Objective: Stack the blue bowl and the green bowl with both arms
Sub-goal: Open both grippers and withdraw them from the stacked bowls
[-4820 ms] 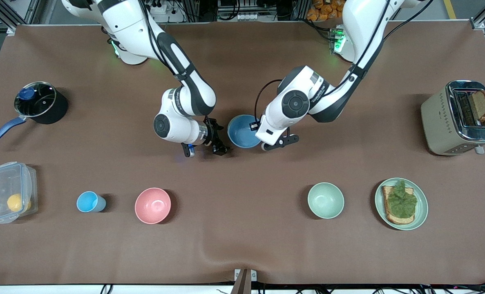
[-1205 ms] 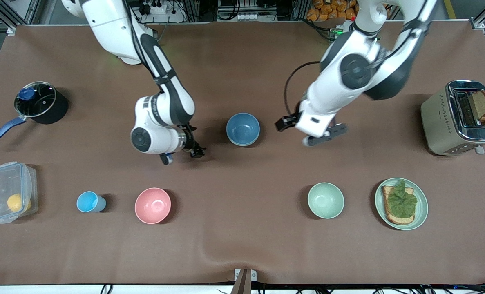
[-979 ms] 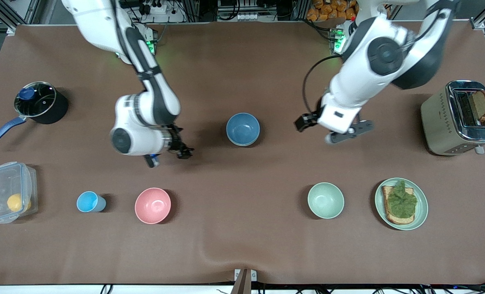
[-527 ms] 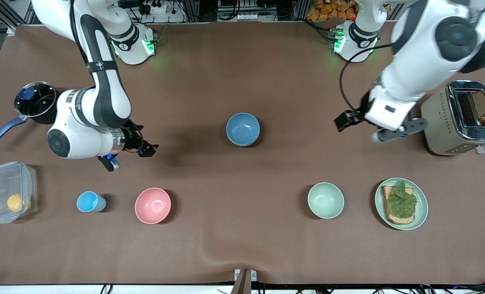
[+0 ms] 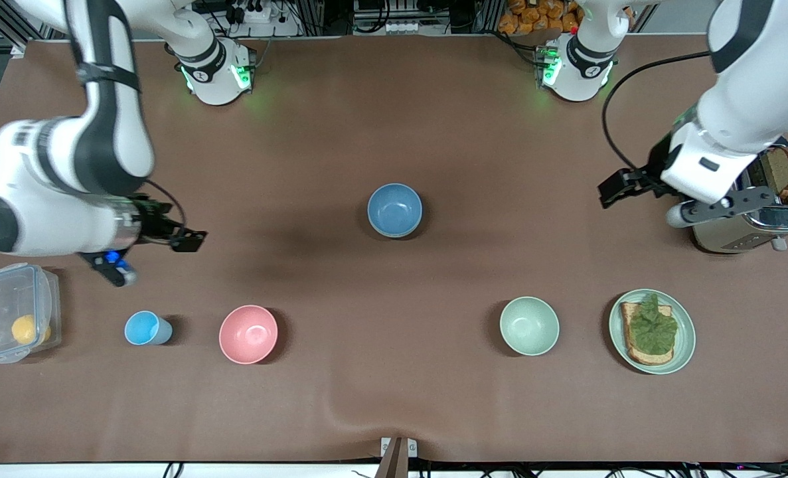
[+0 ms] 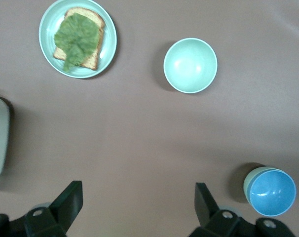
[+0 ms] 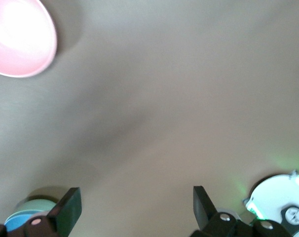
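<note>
Blue bowl (image 5: pixel 395 210) at mid-tabletop (image 5: pixel 394 119); from the front it appears single, but the left wrist view reveals a green bowl (image 6: pixel 251 178) beneath it, rim showing. Left gripper (image 5: pixel 672 202), jaws apart and empty, hangs over bare tabletop between the blue bowl and the toaster (image 5: pixel 722 229); right gripper (image 5: pixel 151 255), jaws likewise apart, hangs over bare tabletop near the box (image 5: pixel 8 312). Mint bowl (image 5: pixel 529 325), plate (image 5: pixel 684 345) and pink bowl (image 5: pixel 248 334) stand nearer the front camera.
</note>
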Controlling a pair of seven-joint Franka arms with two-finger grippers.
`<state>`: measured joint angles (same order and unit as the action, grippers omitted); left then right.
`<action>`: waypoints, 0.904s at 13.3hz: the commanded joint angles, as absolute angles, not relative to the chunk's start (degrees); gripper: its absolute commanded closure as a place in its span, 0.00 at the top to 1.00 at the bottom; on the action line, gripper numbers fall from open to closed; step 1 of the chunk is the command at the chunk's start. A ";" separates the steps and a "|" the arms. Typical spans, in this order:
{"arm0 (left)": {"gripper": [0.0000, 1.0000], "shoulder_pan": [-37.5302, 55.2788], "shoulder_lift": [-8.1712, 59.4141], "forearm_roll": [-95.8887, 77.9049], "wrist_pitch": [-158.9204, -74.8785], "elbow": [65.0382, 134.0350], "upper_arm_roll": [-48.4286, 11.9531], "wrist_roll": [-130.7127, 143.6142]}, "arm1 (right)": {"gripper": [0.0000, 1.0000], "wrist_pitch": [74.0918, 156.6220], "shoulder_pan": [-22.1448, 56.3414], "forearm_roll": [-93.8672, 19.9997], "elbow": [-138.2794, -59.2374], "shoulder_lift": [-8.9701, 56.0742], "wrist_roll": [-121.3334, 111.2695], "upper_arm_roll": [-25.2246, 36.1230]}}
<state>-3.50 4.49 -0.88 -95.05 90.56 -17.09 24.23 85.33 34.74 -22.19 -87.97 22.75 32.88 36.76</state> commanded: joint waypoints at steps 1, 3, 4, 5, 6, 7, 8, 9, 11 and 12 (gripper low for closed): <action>1.00 -0.45 2.99 0.44 -93.43 89.65 -11.62 17.78 | 1.00 83.06 27.00 -19.79 -85.00 20.58 29.45 31.57; 1.00 0.09 3.34 0.44 -92.38 88.16 -10.28 17.67 | 1.00 82.88 23.14 -14.18 -81.92 19.52 29.44 27.10; 1.00 -0.26 3.34 0.44 -91.24 87.89 -10.28 17.67 | 1.00 83.14 17.81 -13.45 -81.91 18.12 29.10 22.37; 1.00 -0.52 3.34 0.27 -90.10 87.80 -10.28 17.49 | 1.00 83.23 12.79 -13.01 -82.00 16.28 28.05 17.02; 1.00 -0.61 3.25 0.18 -89.30 87.45 -10.20 17.40 | 1.00 83.23 9.96 -10.66 -82.00 14.87 26.73 13.22; 1.00 -0.53 3.08 0.00 -89.21 87.10 -9.59 17.40 | 1.00 82.88 9.24 -7.33 -82.00 13.55 25.85 11.44; 1.00 -0.53 2.82 0.09 -89.21 87.01 -9.23 17.40 | 1.00 82.62 8.36 -6.16 -82.44 12.23 25.75 9.95; 1.00 -0.53 2.46 0.00 -88.08 87.10 -9.14 17.40 | 1.00 82.53 5.91 -6.15 -83.22 10.82 25.58 8.63; 1.00 -0.62 1.41 0.26 -87.10 87.54 -8.79 16.88 | 1.00 83.23 2.39 -5.46 -84.19 8.19 24.01 3.98; 1.00 -0.62 0.97 0.35 -86.49 87.71 -8.62 16.44 | 1.00 84.10 1.50 -3.88 -84.29 6.69 22.86 2.48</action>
<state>-1.13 2.87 -0.88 -88.22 87.33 -9.40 17.98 82.70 4.69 -6.75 -81.73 10.70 24.85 6.88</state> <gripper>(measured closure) 0.000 0.000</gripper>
